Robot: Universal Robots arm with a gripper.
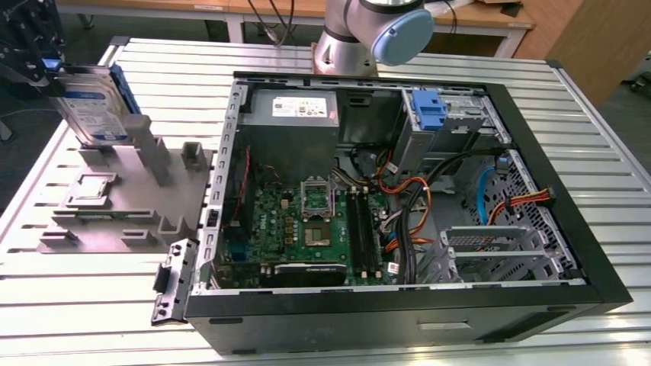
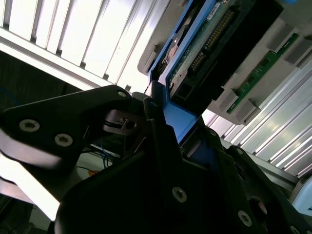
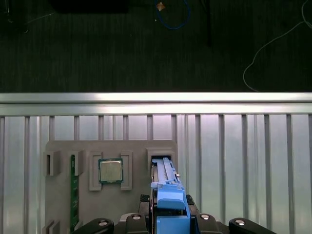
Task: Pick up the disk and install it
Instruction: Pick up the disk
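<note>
The disk point(image 1: 94, 107) stands on edge in the upper left of the exterior view. Its long axis runs nearly upright, leaning a little toward the exterior view's left at the top. The white-and-blue label faces the camera, and the blue carrier edges its far side.

The gripper point(image 3: 168, 217) is clamped on the carrier at the disk's upper end; in both wrist views the blue plastic sits pinched between the dark fingers point(image 2: 146, 146). The disk's lower end is at the tops of the uprights of a grey fixture point(image 1: 122, 206). I cannot tell whether it is clear of the slot.

By count, there is one disk, one gripper and one fixture. In the fixture's pockets lie one square processor chip point(image 3: 110, 170) and one green memory stick point(image 3: 73, 190).

One open computer case point(image 1: 600, 290) lies on its side across the middle and right of the exterior view. It holds one grey metal box with a white label point(image 1: 295, 107) and one upright blue latch piece point(image 1: 432, 110) near its far wall. The arm's base point(image 1: 371, 30) rises behind the case.

Everything rests on a slatted aluminium surface point(image 1: 81, 305). Beyond its edge is a dark floor point(image 3: 97, 48) with a blue cable point(image 3: 173, 14) lying on it. Wooden desks point(image 1: 489, 23) stand at the top of the exterior view.
</note>
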